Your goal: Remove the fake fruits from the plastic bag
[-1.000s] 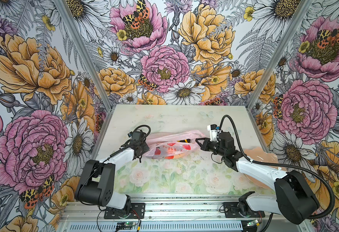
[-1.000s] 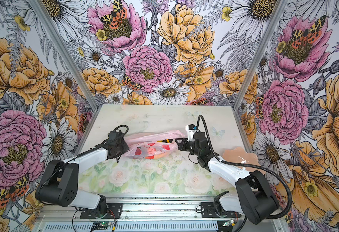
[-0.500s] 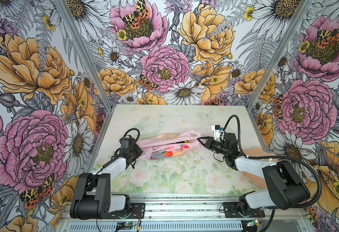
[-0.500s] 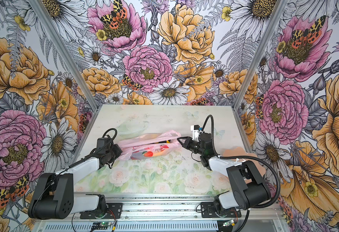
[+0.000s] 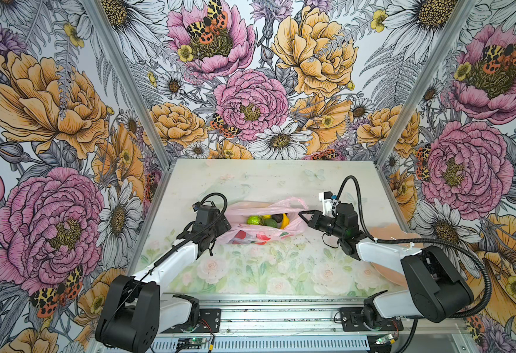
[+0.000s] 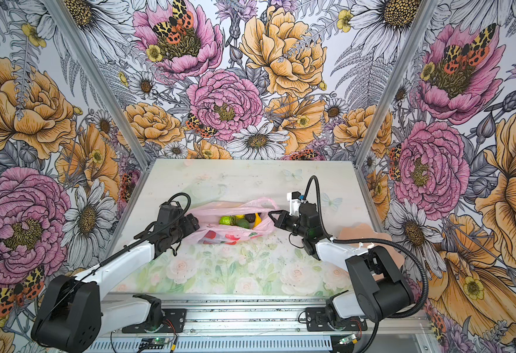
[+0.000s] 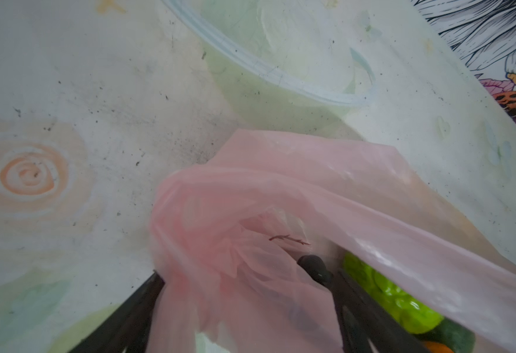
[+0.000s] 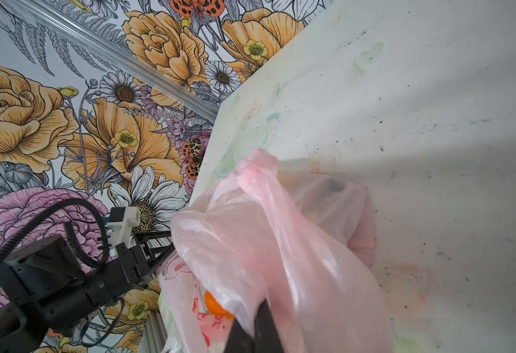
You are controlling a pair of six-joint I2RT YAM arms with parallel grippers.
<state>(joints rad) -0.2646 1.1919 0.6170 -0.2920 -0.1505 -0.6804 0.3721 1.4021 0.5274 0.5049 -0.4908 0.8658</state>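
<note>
**Bag-opening stage, seen from above and from both wrists.** The plastic bag (image 5: 259,237) lies at the middle of the table (image 5: 250,275), its mouth gaping upward. Inside it show a lime (image 5: 253,220), an avocado (image 5: 270,223), a dark purple fruit (image 5: 278,217) and a yellow fruit (image 5: 286,220). An orange (image 8: 215,302) is glimpsed through the film in the right wrist view. No fruit lies on the table.

The right gripper (image 5: 303,214) is closed on the bag's right rim, pinching the film. The left gripper (image 5: 224,226) sits at the bag's left end with its jaws spread wide. In the left wrist view its fingers (image 7: 140,305) stand either side of a bunched fold of pink film and grip nothing. A peach dish (image 5: 388,229) lies to the right, partly under the right arm.

**Doing the step well.** The right pinch should probably keep the rim taut and slightly raised so the mouth does not collapse. The left jaws should clear the loose fold, enter through the mouth and close on one fruit alone, not on film. The dark grapes lie nearest them. Thin film likely snags easily, so a slow, straight lift seems wise.
</note>
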